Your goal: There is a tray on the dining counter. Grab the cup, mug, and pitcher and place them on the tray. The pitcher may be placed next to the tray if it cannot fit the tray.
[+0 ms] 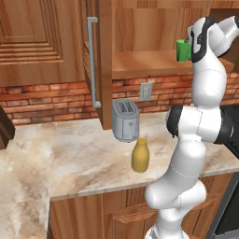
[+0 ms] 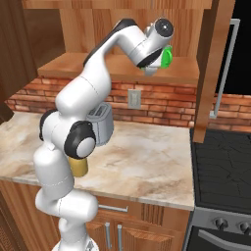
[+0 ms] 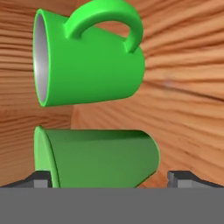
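A beige marbled worktop runs along a red brick wall under wooden cabinets. A grey toaster stands near the back edge by a white wall outlet; the pitcher stands in front of it, near the front edge. A black stove adjoins the right end. Above, on a wooden shelf, the mug and the cup stand side by side, close together. The gripper is raised to the shelf with jaws spread wide, one fingertip on each side of the cup, not clamped on it.
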